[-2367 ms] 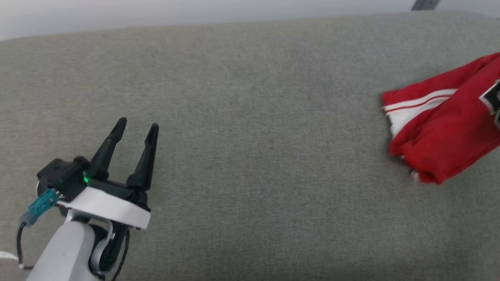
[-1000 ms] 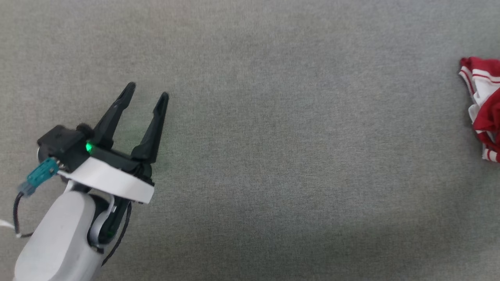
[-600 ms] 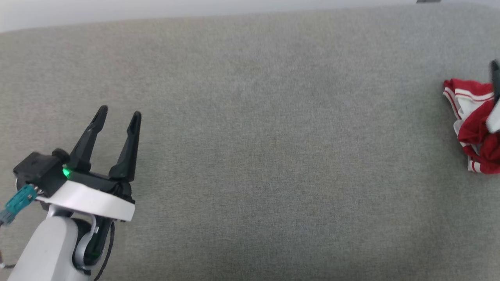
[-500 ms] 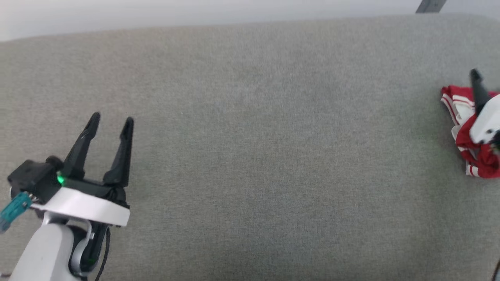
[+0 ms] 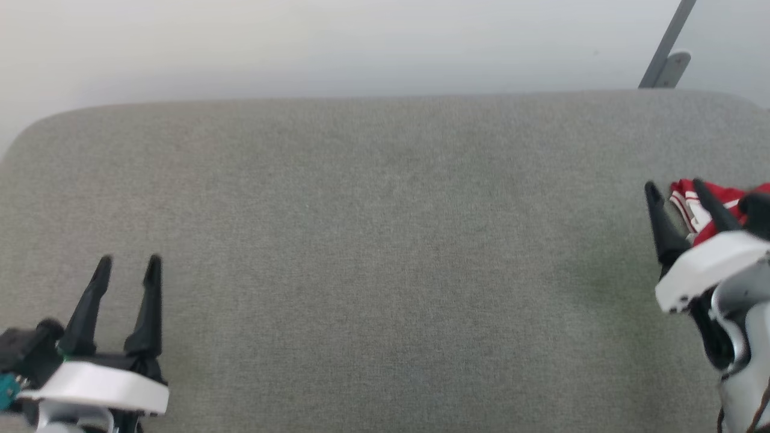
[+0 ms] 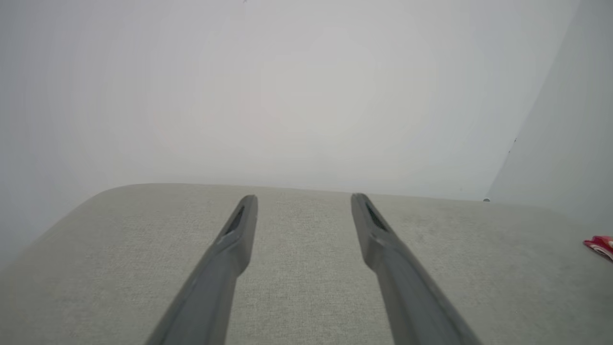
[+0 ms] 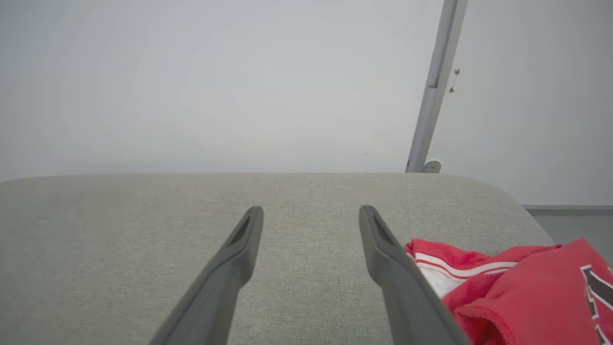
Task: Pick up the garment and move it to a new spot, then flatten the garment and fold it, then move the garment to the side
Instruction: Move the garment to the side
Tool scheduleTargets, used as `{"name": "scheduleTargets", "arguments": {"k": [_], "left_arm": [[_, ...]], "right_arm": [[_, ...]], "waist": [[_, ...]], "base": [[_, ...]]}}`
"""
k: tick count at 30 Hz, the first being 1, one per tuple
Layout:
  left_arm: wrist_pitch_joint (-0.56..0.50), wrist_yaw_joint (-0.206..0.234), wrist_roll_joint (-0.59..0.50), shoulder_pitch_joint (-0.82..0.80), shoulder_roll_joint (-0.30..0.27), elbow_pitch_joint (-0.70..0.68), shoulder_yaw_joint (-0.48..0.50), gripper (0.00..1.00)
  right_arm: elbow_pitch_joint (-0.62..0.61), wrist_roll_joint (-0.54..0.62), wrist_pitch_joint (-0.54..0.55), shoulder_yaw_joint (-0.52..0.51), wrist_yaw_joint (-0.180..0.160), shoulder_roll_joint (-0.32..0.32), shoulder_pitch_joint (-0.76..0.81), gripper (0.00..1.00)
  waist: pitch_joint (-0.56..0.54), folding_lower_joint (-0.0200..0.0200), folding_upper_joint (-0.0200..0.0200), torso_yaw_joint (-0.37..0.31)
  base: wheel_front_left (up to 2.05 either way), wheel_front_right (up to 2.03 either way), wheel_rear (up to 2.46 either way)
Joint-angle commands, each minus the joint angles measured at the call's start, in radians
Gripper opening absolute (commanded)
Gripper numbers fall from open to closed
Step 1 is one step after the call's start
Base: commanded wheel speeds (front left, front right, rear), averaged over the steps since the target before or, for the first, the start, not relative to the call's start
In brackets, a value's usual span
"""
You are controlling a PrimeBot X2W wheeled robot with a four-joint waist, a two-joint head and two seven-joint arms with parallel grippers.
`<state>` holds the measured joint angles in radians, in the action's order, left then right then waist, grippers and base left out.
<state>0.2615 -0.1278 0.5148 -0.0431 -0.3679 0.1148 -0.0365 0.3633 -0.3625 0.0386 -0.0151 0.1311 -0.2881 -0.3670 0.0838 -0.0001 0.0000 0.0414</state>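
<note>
Grey woven fabric covers the broad padded surface (image 5: 385,240) before us in the head view; its far edge is rounded, and so is its far left corner. Behind it rises a plain pale wall (image 5: 301,48), with a slanted metal bar (image 5: 668,51) ending in a small round foot at the upper right. Our left gripper (image 5: 130,260) sits at the lower left, fingers spread and nothing between them, over bare fabric. Our right gripper (image 5: 674,185) is at the right edge, its fingers likewise parted and holding nothing. The garment (image 5: 687,207) lies bunched on the surface at the far right, partly hidden behind those fingers, showing red cloth and white with red stripes. We cannot tell whether the fingers touch it.

From the left wrist, we look along the left gripper (image 6: 304,197), released and wide, across the grey fabric (image 6: 306,268) to the blank wall (image 6: 287,96). A sliver of the garment (image 6: 598,245) shows at the right edge, well apart from these fingers.

From the right wrist, the right gripper (image 7: 311,209) stands open above the fabric (image 7: 143,230). The garment (image 7: 527,287) lies crumpled just beside its right-hand finger, red with a white striped band and part of a black, white-outlined letter. The metal bar (image 7: 433,96) runs up the wall beyond the surface's rounded corner.
</note>
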Motion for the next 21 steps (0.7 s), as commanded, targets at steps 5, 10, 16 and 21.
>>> {"name": "scheduleTargets", "arguments": {"k": [5,10,16,21], "left_arm": [[0.004,-0.003,-0.010,0.075,0.011,0.001,0.038,1.00],[0.004,-0.003,-0.012,0.135,0.020,-0.002,0.070,1.00],[0.004,-0.003,-0.021,0.190,0.032,-0.013,0.097,1.00],[0.004,-0.003,-0.026,0.217,0.044,-0.024,0.111,1.00]], "right_arm": [[-0.032,-0.008,-0.077,-0.004,-0.001,0.017,0.102,1.00],[-0.056,-0.008,-0.133,-0.011,-0.001,0.040,0.198,1.00],[-0.086,-0.004,-0.163,-0.033,-0.001,0.081,0.289,1.00],[-0.116,0.006,-0.176,-0.053,-0.001,0.110,0.354,1.00]], "waist": [[-0.050,0.0001,0.0000,0.014],[-0.080,0.0001,0.0000,0.018],[-0.102,0.0001,0.0000,0.020],[-0.116,0.0001,0.0000,0.026]], "base": [[0.00,0.00,0.00],[0.00,0.00,0.00],[0.00,0.00,0.00],[0.00,0.00,0.00]]}}
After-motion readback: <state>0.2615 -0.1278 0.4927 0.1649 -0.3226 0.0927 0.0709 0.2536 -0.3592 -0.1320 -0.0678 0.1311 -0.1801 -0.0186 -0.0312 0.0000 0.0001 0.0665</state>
